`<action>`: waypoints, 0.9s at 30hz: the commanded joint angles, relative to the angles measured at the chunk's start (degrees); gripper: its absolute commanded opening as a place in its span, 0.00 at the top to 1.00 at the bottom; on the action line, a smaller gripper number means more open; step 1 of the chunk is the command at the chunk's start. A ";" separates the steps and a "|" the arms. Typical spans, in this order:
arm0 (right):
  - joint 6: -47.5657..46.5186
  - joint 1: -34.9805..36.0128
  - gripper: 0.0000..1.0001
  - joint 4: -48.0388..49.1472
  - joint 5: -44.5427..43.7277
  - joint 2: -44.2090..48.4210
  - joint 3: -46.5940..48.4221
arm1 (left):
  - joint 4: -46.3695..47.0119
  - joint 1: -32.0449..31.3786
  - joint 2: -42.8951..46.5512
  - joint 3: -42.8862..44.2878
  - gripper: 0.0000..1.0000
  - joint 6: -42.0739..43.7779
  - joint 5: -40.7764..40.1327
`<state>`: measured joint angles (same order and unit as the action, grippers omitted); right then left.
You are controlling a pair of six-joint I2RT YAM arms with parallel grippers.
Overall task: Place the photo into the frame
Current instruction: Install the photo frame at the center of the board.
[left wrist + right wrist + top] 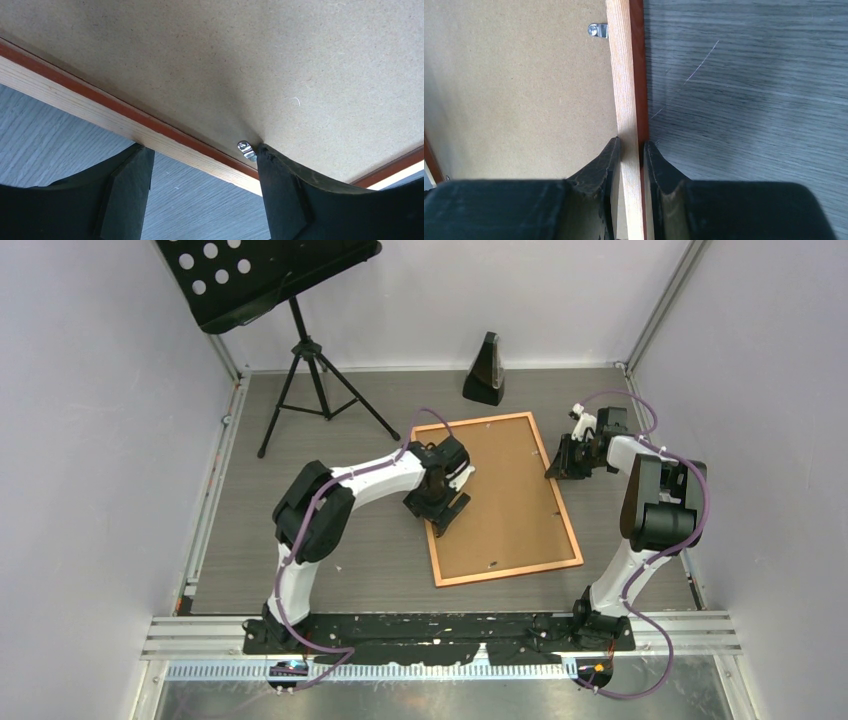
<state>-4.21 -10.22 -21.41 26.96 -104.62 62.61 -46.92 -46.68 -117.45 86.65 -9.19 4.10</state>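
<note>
**Right pincer (631, 145) clamped on the frame rail; left pincer (201, 148) spread wide across the opposite rail**

Right pincer first: its two black fingers (599, 175) press on either side of the frame's (510, 573) right long rail. One is against the pale wood on the inner side and the other against the copper-orange outer side. From the overhead camera, this grasp sits on the far part of that rail, not far from the far right corner.

The left pincer is released. In its wrist view, one finger (125, 185) hangs over the grey wood-grain table (350, 560), just outside the frame. The other finger (282, 190) reaches in over the brown backing board (500, 500). The left long rail runs through the gap between them, and I cannot tell whether either finger touches it. The inner fingertip lies right beside a small silver metal clip (246, 150) screwed at the rail's inner edge. Whether they touch is hard to tell.

The frame lies flat on the table between the two arms, back side up and skewed a little, with its near end swung toward the right. The backing board fills the opening, and only the thin orange edge shows around it. A second silver clip (598, 30) shows in the right wrist view. It is fixed to the inner edge of the right rail, beyond the clamped spot, and its tab points over the board.

At the far side of the table stand a black music stand (270, 280) on a tripod and a dark metronome (486, 370). Both are well apart from the frame.
</note>
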 commanded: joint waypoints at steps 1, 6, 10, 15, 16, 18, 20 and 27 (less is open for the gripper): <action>1.50 -0.33 0.95 -0.47 0.21 -0.41 -1.57 | 1.73 -0.08 1.53 -1.94 0.31 2.54 -3.08; 1.40 -0.54 0.95 -0.44 0.34 -0.41 -1.57 | 2.44 -0.02 2.57 -3.06 0.38 2.93 -3.24; 1.35 -0.64 0.95 -0.39 0.56 -0.41 -1.57 | 2.28 0.01 2.66 -2.74 0.43 3.08 -3.30; 1.22 -0.79 0.95 -0.39 0.45 -0.25 -1.61 | 2.27 -0.02 2.84 -2.70 0.53 3.54 -3.23; 1.22 -0.78 0.95 -0.39 0.41 -0.24 -1.61 | 2.18 0.00 2.94 -2.68 0.55 3.63 -3.22; 1.22 -0.85 0.95 -0.31 0.32 -0.24 -1.61 | 2.26 0.00 3.09 -2.71 0.59 3.78 -3.30; 1.22 -0.86 0.95 -0.25 0.28 -0.26 -1.55 | 2.24 0.00 3.34 -2.85 0.62 3.98 -3.63; 1.00 -0.79 0.95 -0.21 -0.15 0.23 -1.68 | 2.26 0.00 3.81 -2.89 0.76 4.61 -3.64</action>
<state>-4.36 -10.72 -20.97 27.75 -104.62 62.33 -46.00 -46.74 -115.39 84.40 -8.51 2.96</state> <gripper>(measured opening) 0.236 0.481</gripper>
